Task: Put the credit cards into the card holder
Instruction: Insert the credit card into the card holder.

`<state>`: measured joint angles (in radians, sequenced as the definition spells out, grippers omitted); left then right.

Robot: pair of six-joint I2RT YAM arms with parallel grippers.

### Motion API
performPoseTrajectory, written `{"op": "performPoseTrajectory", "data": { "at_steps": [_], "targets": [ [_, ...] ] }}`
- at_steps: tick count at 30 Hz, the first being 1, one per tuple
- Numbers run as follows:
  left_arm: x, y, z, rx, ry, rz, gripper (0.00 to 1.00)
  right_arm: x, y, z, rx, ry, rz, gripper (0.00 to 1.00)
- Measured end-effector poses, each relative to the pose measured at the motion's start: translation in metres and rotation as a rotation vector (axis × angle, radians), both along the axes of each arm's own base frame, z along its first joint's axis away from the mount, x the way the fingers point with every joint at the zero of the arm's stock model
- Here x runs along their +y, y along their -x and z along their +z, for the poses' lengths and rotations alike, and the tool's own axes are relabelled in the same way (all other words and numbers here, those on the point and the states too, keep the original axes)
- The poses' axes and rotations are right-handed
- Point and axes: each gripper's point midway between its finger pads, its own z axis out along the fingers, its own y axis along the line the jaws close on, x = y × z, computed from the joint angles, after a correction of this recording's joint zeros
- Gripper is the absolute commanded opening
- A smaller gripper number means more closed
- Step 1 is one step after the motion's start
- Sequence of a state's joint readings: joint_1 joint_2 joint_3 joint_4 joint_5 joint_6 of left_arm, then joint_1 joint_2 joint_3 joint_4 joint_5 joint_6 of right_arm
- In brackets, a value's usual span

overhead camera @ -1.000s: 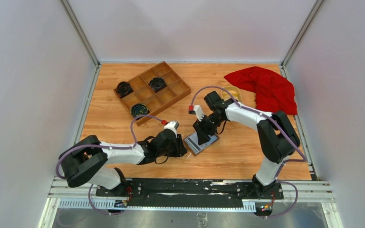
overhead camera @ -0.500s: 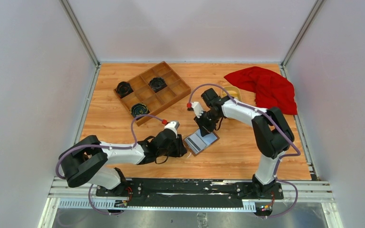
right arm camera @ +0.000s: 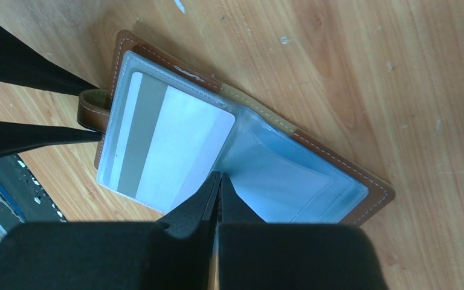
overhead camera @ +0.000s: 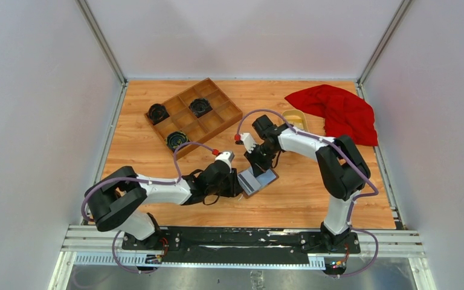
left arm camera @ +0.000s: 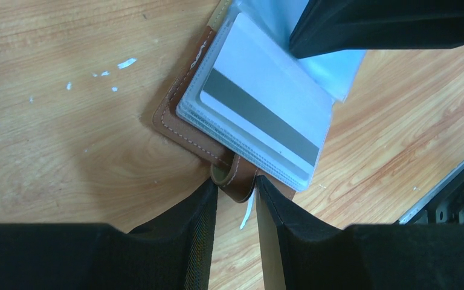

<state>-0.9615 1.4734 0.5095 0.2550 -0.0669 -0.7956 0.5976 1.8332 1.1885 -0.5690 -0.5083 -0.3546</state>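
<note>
The brown card holder (overhead camera: 260,180) lies open on the table between the two arms. A whitish credit card (left arm camera: 260,115) with a grey stripe sits inside its clear sleeve, also seen in the right wrist view as the credit card (right arm camera: 169,142). My left gripper (left arm camera: 235,184) is shut on the card holder's brown strap loop (left arm camera: 237,180), at the wallet's near edge. My right gripper (right arm camera: 219,175) is shut with nothing between its fingers. Its tips hover over the sleeves beside the fold, next to the grey-blue pocket (right arm camera: 290,181).
A wooden compartment tray (overhead camera: 232,118) with black round parts (overhead camera: 157,113) stands at the back left. A yellow dish (overhead camera: 294,119) and a red cloth (overhead camera: 338,112) lie at the back right. The table's near edge and rail run just in front of the left gripper.
The right gripper has shut and is still over the card holder. The left arm has shifted slightly right, and the card holder lies about as before.
</note>
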Motion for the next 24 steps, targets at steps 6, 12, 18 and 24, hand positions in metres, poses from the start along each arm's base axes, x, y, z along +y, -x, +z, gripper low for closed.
{"op": "performPoseTrajectory", "data": {
  "at_steps": [6, 12, 18, 24],
  "targets": [
    [-0.007, -0.001, 0.000, 0.002, 0.008, -0.013, 0.35, 0.007, 0.008, 0.003, 0.024, -0.030, 0.022, 0.00],
    [-0.007, -0.001, 0.000, 0.003, 0.009, -0.013, 0.35, 0.009, 0.011, 0.004, 0.040, -0.043, 0.030, 0.03],
    [-0.001, 0.005, 0.001, 0.000, 0.012, -0.017, 0.36, 0.008, 0.016, 0.004, 0.048, -0.039, 0.050, 0.11],
    [0.016, 0.016, 0.008, -0.017, 0.025, -0.012, 0.36, 0.003, 0.018, 0.012, 0.021, -0.042, 0.101, 0.15]
  ]
}}
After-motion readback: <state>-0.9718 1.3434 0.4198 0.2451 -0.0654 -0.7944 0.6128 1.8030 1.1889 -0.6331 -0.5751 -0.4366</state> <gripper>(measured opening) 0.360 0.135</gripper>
